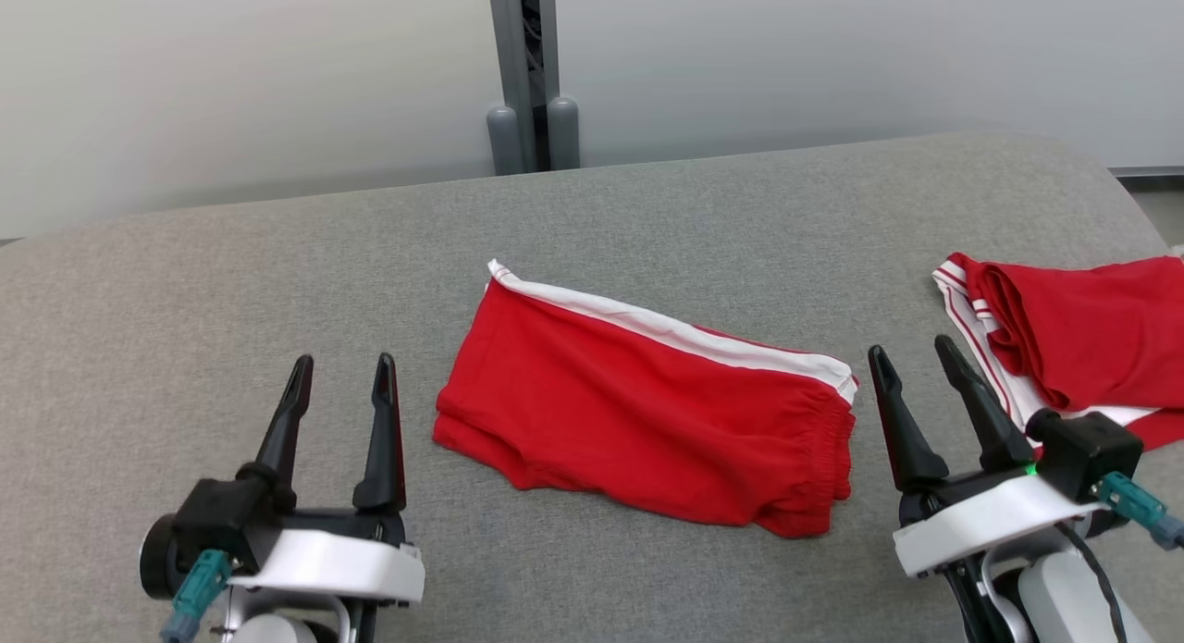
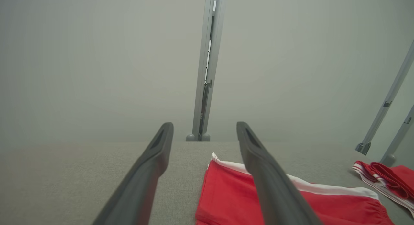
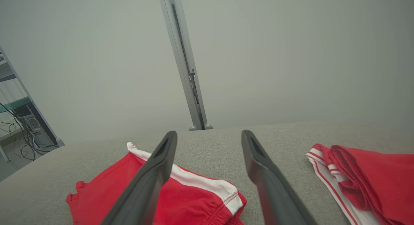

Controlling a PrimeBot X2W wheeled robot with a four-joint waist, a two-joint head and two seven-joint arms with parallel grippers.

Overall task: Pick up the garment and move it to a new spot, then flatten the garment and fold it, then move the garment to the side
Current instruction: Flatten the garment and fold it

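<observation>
Your left end effector (image 1: 344, 360) and right end effector (image 1: 910, 347) gape empty; shorts (image 1: 647, 430) between them look folded: next, grip and shift aside.

The folded shorts (image 1: 647, 421) lie mid-table on the fabric-covered table (image 1: 185, 301), between the left gripper (image 1: 343, 360) and right gripper (image 1: 910, 347) (both nearer the robot); a second garment (image 1: 1082, 338) lies at the right edge, a post (image 1: 527, 69) behind the far edge

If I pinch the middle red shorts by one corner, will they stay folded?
Probably not: the folded red shorts look like thin, limp cloth, so the layers would likely droop open. Likely light. The gathered waistband seems thicker, perhaps easier to grip.
</observation>
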